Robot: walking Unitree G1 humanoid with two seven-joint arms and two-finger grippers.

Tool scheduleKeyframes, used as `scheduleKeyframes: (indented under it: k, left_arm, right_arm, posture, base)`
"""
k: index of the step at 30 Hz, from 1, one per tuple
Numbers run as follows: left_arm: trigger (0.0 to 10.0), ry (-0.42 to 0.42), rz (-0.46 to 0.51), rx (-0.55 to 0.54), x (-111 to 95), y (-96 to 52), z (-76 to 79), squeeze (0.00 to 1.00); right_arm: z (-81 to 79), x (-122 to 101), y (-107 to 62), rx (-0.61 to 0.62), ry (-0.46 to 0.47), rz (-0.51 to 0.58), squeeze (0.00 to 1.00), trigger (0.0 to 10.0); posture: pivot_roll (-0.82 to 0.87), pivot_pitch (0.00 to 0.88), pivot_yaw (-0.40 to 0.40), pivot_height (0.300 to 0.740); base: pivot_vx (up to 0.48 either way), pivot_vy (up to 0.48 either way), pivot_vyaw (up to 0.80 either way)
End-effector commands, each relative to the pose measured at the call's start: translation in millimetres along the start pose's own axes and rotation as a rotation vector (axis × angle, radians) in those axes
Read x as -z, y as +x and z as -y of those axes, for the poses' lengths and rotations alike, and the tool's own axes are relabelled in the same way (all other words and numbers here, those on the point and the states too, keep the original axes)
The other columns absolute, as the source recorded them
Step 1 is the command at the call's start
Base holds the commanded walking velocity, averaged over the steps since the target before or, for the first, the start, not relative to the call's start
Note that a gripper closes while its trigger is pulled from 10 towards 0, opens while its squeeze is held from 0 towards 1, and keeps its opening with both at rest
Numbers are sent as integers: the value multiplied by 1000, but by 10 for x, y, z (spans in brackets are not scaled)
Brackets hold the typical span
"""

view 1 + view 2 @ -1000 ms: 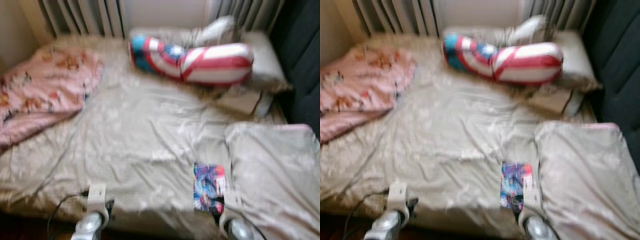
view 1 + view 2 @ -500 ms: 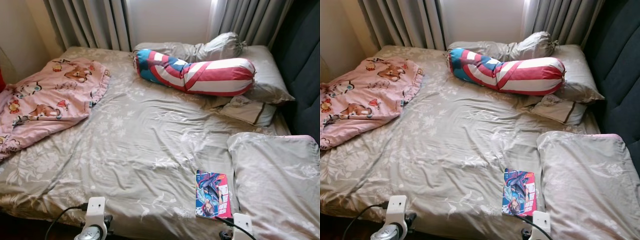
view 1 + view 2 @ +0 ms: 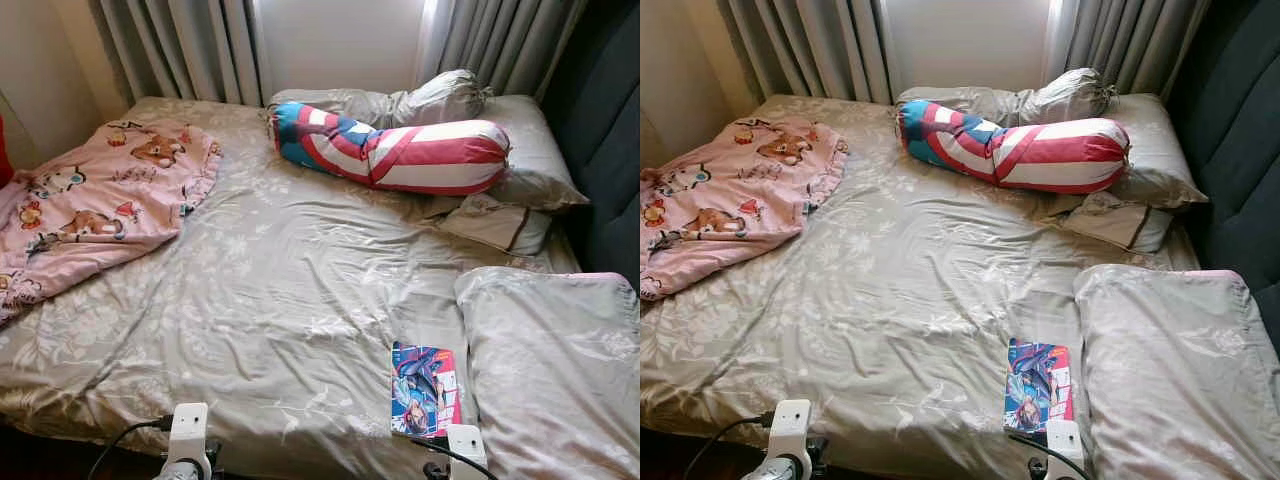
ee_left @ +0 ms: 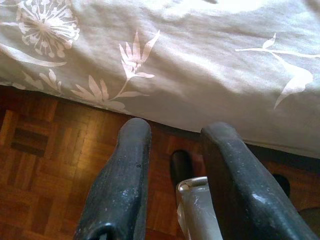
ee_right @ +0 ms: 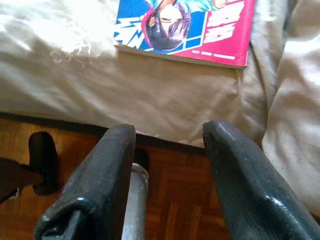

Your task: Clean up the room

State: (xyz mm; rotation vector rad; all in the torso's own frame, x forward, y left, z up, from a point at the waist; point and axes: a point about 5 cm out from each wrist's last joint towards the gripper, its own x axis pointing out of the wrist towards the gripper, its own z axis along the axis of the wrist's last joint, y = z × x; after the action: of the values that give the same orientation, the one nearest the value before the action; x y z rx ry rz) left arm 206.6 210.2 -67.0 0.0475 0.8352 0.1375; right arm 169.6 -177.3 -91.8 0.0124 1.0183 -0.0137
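Bed [image 3: 280, 300] under grey floral cover across most of the head frames. Comic book [image 3: 425, 389] flat at lower right, near the front edge, just beside a grey pillow [image 3: 555, 370]. Pink cartoon blanket [image 3: 90, 205] bunched at left; striped bolster [image 3: 400, 155] at upper centre. Both arms low at the bottom edge. Left gripper [image 4: 175, 165] spread open over parquet floor [image 4: 45, 165] beside the bed's edge. Right gripper [image 5: 170, 165] likewise parted, empty, pointing toward the comic book.
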Motion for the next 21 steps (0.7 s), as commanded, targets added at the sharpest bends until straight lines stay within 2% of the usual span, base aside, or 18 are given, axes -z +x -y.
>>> scheduleKeyframes:
  k: [1, 3, 4, 5, 8, 14, 21]
  left_arm:
    - [10000, -3, -10, 2, 15, -2, -4, 0]
    - [10000, -6, -12, 1, 16, -1, -4, 0]
    - [10000, 3, -19, 0, 22, -1, -2, 0]
    - [10000, 3, -19, 0, 22, -1, -2, 0]
    - [10000, 4, -22, -1, 30, -3, -4, 0]
    - [10000, 13, -39, -3, 73, -12, -20, 0]
    - [10000, 9, -47, -3, 107, -19, -15, 0]
  right_arm:
    - [-8, 11, -3, -14, -15, 3, 0, 10000]
    - [-19, 5, -4, -25, -7, 16, 0, 10000]
    - [-17, -1, -5, -21, -58, 22, 0, 10000]
    - [-17, -1, -5, -21, -58, 22, 0, 10000]
    - [-16, 4, -6, -18, -15, 26, 0, 10000]
    - [-18, -5, -4, -23, 14, 27, 0, 10000]
    - [-16, -25, -2, -32, -3, 30, 0, 10000]
  posture:
    - [-115, 0, -42, 740]
    - [-115, 0, -41, 740]
    - [-112, 3, -42, 740]
    - [-112, 3, -42, 740]
    - [-109, 11, -42, 740]
    - [-111, 23, -43, 740]
    - [-105, 28, -48, 740]
  base:
    - [0, 0, 0]
    - [0, 0, 253]
    - [0, 0, 800]
    - [0, 0, 800]
    - [0, 185, 800]
    - [0, 375, 0]
    - [0, 374, 0]
